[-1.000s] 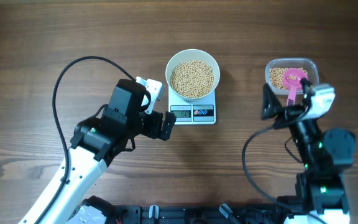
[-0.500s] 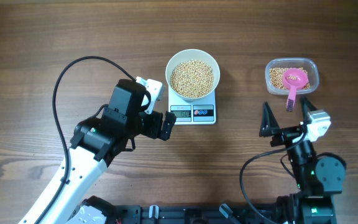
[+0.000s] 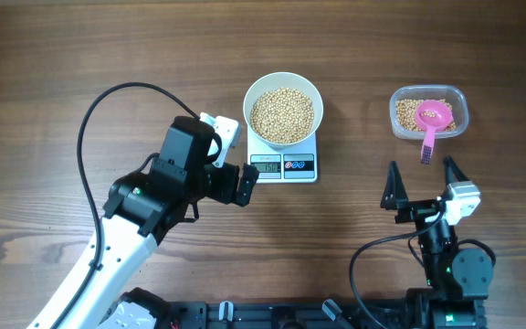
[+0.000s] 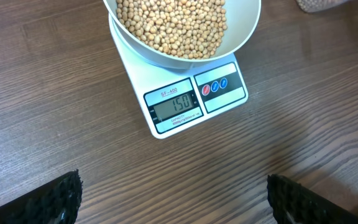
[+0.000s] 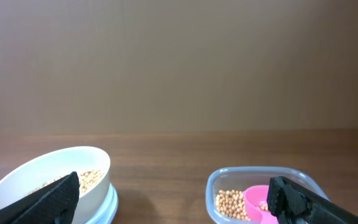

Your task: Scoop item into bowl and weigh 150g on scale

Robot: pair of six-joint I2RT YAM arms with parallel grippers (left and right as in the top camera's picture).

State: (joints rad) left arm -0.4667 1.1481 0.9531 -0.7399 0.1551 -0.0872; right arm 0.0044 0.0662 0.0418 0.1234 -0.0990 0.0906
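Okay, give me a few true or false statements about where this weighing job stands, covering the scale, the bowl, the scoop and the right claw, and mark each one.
1. The scale reads 150. True.
2. The pink scoop lies flat on the table beside the scale. False: its head rests in the clear tub, with the handle sticking out over the rim.
3. The right claw is shut on the scoop. False: it is open and empty, and it is apart from the tub.
4. The bowl of beans sits on the scale. True.
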